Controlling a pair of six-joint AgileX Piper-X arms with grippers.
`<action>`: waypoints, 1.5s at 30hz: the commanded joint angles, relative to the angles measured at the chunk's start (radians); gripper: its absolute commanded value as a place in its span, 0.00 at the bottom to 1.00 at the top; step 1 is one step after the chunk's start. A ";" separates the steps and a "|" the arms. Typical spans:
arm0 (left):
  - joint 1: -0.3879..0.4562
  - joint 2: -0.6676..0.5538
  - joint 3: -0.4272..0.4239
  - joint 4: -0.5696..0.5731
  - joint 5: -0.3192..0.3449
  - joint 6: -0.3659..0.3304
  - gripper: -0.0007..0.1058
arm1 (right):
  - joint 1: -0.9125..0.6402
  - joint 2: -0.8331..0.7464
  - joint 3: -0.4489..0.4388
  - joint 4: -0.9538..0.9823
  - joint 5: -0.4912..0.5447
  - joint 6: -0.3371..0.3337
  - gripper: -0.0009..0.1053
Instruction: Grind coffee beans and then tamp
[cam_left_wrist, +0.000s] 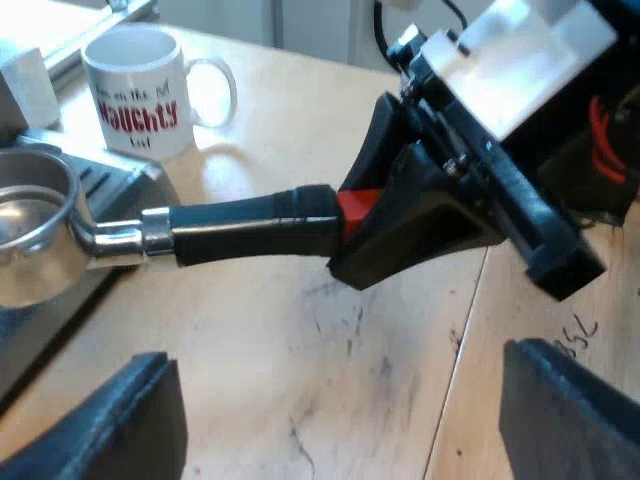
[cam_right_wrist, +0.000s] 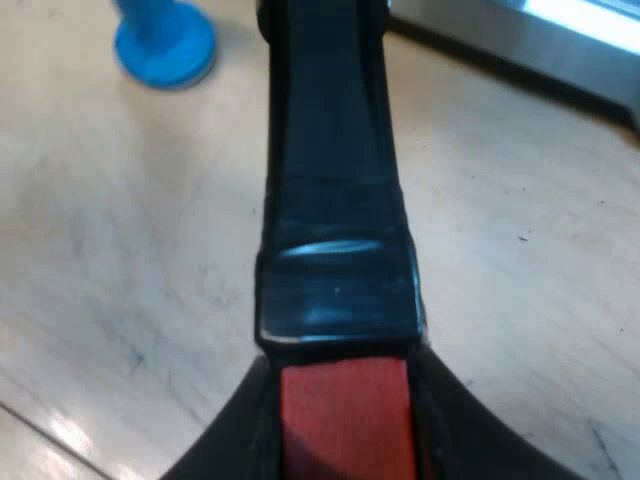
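The metal holder's round basket lies by a grey metal ledge of the machine. Its dark handle reaches out over the wooden table and ends in red. My right gripper is shut on that red end. In the right wrist view the handle runs straight away from the camera, and the red end sits clamped in the right gripper. My left gripper hovers open above the table, short of the handle, holding nothing. A blue tamper stands on the table beyond the handle.
A white mug with red and black lettering stands on the table beyond the holder's basket. A strip of the machine's metal body runs along the table near the handle's far end. Bare wood lies under my left gripper.
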 joint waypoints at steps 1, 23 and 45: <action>-0.006 -0.005 -0.008 0.015 -0.023 -0.010 0.64 | 0.001 -0.017 0.003 -0.036 0.009 -0.059 0.01; -0.006 -0.005 -0.008 0.016 -0.069 -0.010 0.64 | -0.179 -0.017 0.125 -0.247 -0.288 -0.464 0.01; -0.006 -0.005 -0.002 0.016 -0.219 -0.010 0.64 | -0.186 -0.017 0.344 -0.523 -0.297 -0.464 0.01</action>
